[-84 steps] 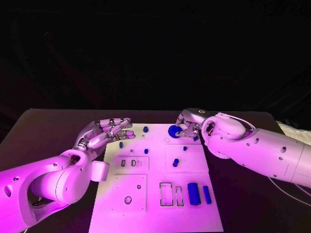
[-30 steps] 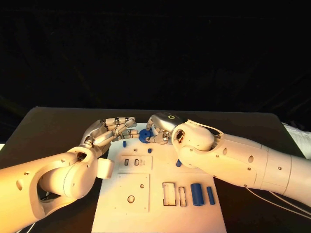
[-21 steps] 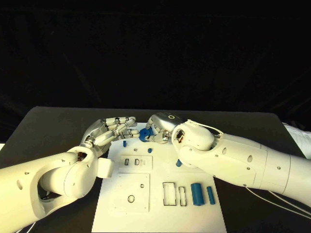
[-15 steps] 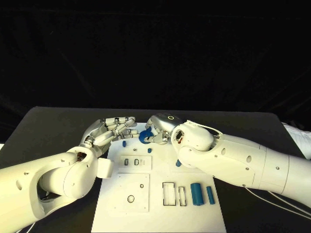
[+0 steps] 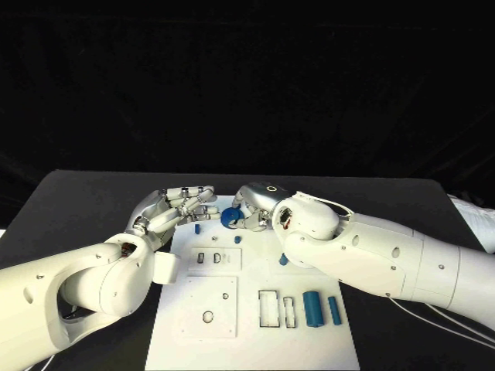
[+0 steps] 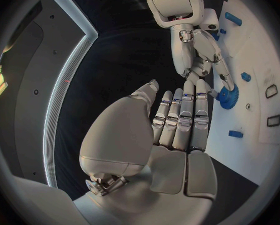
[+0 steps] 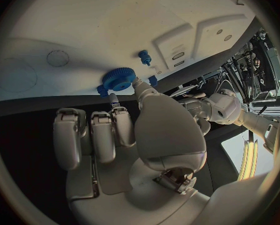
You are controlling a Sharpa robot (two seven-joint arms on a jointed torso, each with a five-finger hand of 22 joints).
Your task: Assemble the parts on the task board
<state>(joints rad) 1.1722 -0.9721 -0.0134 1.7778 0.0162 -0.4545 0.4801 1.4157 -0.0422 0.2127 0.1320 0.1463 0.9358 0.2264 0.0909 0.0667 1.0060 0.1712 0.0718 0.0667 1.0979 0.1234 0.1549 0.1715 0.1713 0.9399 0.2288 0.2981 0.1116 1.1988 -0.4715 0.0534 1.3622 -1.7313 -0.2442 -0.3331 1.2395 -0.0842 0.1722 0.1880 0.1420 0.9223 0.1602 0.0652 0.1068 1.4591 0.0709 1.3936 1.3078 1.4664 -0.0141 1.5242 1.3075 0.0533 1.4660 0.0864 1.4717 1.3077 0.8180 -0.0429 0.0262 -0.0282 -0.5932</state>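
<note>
The white task board (image 5: pixel 247 340) lies in the middle of the black table. My right hand (image 5: pixel 259 210) pinches a blue gear (image 5: pixel 232 217) over the board's far left part. In the right wrist view the gear (image 7: pixel 119 78) sits between thumb and a fingertip, close above the board (image 7: pixel 83 30). My left hand (image 5: pixel 176 207) hovers at the board's far left edge, fingers straight and holding nothing. In the left wrist view its fingers (image 6: pixel 180 120) point toward the gear (image 6: pixel 227 97) and the right hand (image 6: pixel 199 55).
Small blue pegs (image 5: pixel 197 229) (image 5: pixel 240 239) (image 5: pixel 283 260) lie on the board. Two blue cylinders (image 5: pixel 312 308) (image 5: pixel 333 309) rest beside narrow slots (image 5: pixel 264 309) near the front. A white object (image 5: pixel 482 224) lies at the table's right edge.
Since the earliest frame my right hand has carried the gear leftward, close to the left hand. Over the last second both hands are nearly still.
</note>
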